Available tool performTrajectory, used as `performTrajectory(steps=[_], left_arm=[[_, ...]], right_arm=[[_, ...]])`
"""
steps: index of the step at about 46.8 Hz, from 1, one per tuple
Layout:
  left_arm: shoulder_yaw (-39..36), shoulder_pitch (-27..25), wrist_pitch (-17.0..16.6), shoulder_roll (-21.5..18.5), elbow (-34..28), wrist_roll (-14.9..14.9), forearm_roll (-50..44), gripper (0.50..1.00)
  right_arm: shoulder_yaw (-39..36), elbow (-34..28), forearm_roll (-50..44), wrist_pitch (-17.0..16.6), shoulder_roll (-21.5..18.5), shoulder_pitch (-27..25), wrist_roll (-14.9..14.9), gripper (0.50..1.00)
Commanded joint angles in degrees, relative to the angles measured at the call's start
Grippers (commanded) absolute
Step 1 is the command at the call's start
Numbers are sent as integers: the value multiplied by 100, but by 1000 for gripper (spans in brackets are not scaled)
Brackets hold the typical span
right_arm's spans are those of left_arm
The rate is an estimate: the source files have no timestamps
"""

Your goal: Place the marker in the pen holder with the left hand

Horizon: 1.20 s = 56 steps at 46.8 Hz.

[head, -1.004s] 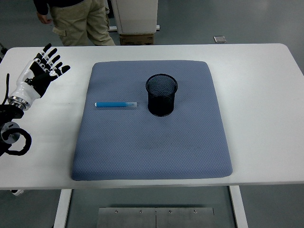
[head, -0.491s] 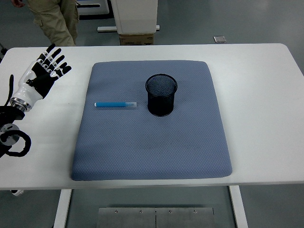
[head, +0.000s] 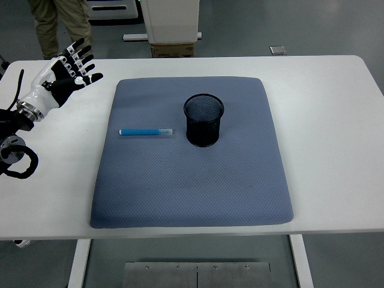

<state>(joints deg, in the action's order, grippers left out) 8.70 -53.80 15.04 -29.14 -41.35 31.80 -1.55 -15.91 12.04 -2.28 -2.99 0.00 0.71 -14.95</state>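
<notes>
A white bench (head: 336, 120) is covered in its middle by a grey-blue mat (head: 192, 180) with a fine dotted weave. On the mat, a black wire-mesh pen holder (head: 204, 120) is seen, and left of it a bright blue marker (head: 146, 131) with a paler, clear cap end. Further left of the pen holder, a black and white robot hand (head: 65, 75) is shown. Khaki trousers (head: 57, 21) are worn by a person beyond the bench.

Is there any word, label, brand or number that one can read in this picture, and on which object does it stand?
None can be read.
Blue marker: no print visible on it.
Black mesh pen holder: no label.
Gray mat: plain.
Cardboard box behind the table: any marks are too small to read.
</notes>
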Motion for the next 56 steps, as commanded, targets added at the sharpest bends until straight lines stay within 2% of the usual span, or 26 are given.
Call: performTrajectory(steps=[1, 8, 13, 20, 33, 42, 45, 56], left_arm=[[-210, -148, -36, -3, -4, 10, -4, 1000], [-693, -342, 16, -118, -48, 19, -4, 1000], [-1167, -693, 25, -197, -241, 19, -12, 1000], [-2099, -1238, -27, -162, -312, 19, -12, 1000], [-3040, -1783, 16, -153, -329, 19, 14, 1000], [-3541, -2082, -28, -83, -435, 63, 32, 1000], [-3620, -2161, -28, 57, -496, 28, 32, 1000], [-4604, -2636, -80, 348, -532, -8, 58, 1000]], right_arm=[[1, 0, 0, 0, 0, -1, 1, 1000], [1, -8, 0, 0, 0, -1, 1, 1000], [1, -8, 0, 0, 0, -1, 1, 1000], [1, 0, 0, 0, 0, -1, 1, 1000], [1, 0, 0, 0, 0, -1, 1, 1000], [1, 0, 0, 0, 0, -1, 1, 1000], [1, 0, 0, 0, 0, -1, 1, 1000], [1, 0, 0, 0, 0, -1, 1, 1000]])
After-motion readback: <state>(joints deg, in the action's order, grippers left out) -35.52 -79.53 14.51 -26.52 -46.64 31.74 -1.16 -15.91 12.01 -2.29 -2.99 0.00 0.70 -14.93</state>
